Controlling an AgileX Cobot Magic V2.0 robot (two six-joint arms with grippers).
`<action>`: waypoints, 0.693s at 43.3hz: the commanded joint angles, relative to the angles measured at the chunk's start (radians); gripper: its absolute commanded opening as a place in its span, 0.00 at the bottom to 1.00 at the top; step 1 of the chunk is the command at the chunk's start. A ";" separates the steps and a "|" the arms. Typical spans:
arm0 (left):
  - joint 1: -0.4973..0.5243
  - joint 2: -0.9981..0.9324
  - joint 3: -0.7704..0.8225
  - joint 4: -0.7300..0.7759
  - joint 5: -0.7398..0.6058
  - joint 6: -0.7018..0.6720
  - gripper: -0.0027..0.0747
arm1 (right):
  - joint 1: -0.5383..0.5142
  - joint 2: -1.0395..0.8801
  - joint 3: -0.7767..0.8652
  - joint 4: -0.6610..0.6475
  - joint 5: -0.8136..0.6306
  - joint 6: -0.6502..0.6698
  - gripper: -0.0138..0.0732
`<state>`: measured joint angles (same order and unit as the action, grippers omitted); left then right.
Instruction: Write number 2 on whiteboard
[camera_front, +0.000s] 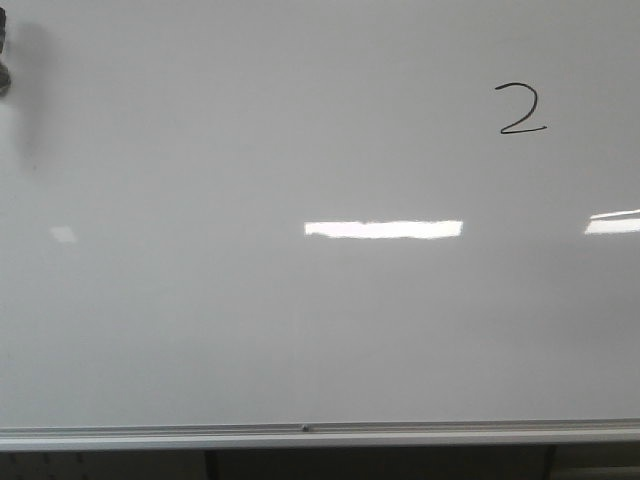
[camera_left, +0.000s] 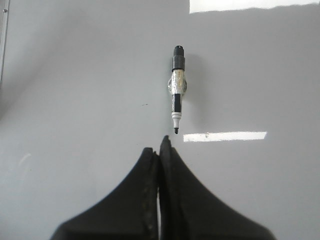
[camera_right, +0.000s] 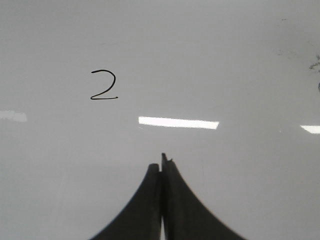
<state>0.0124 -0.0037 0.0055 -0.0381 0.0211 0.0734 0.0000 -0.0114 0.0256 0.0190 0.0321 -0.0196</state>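
Status: number 2 drawn, whiteboard upper right | right gripper pinched closed, empty, digit up-left | left gripper closed, empty, facing marker

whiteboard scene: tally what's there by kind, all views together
whiteboard: 1
drawn 2: 1
marker, stuck on the board, cap off: 1
pincers, left and right, both shut and empty: 2
total: 5
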 joint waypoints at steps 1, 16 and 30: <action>0.000 -0.027 0.034 -0.011 -0.081 -0.006 0.01 | -0.004 -0.018 -0.003 0.004 -0.097 0.030 0.08; 0.000 -0.027 0.034 -0.011 -0.081 -0.006 0.01 | -0.004 -0.018 -0.003 0.004 -0.105 0.037 0.08; 0.000 -0.027 0.034 -0.011 -0.081 -0.006 0.01 | -0.004 -0.018 -0.003 0.004 -0.100 0.037 0.08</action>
<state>0.0124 -0.0037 0.0055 -0.0381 0.0211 0.0734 0.0000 -0.0114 0.0256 0.0190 0.0145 0.0168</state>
